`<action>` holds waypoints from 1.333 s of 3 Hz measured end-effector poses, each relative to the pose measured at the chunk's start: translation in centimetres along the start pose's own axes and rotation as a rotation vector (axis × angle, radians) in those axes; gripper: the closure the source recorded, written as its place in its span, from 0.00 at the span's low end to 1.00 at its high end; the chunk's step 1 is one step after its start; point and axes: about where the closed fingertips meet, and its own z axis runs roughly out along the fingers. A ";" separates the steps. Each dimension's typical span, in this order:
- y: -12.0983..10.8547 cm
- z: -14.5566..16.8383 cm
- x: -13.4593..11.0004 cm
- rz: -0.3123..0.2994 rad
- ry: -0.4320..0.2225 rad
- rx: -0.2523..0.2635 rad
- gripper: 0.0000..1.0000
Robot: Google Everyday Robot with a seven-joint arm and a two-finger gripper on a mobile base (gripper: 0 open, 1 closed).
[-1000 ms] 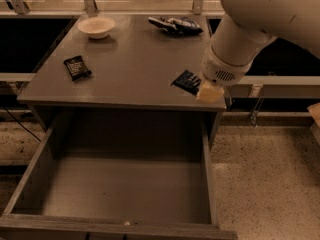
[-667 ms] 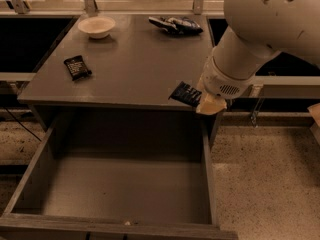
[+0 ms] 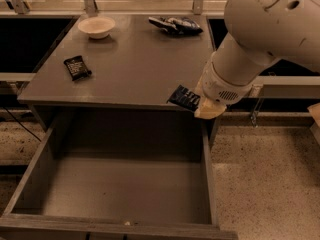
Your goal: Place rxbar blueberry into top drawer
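Since the earlier frames the arm has drawn the rxbar blueberry from the table top down to the front edge of the grey table, right of the frame's centre. The gripper sits just right of the bar at that edge, below the big white arm housing. It is clamped on the bar's right end, a tan fingertip showing beneath. The bar is tilted, its left end jutting out over the right rear corner of the open top drawer, which fills the lower half of the frame. A black-wrapped bar lies at the table's left, a white bowl at upper left, a blue-and-white bag at top centre
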 end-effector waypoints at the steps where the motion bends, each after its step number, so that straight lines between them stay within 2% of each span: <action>1: 1.9 0.6 -0.3 -0.017 -0.025 -0.014 1.00; 3: 6.1 2.6 -1.3 -0.066 -0.084 -0.071 1.00; 4: 8.0 3.9 -2.2 -0.103 -0.114 -0.116 1.00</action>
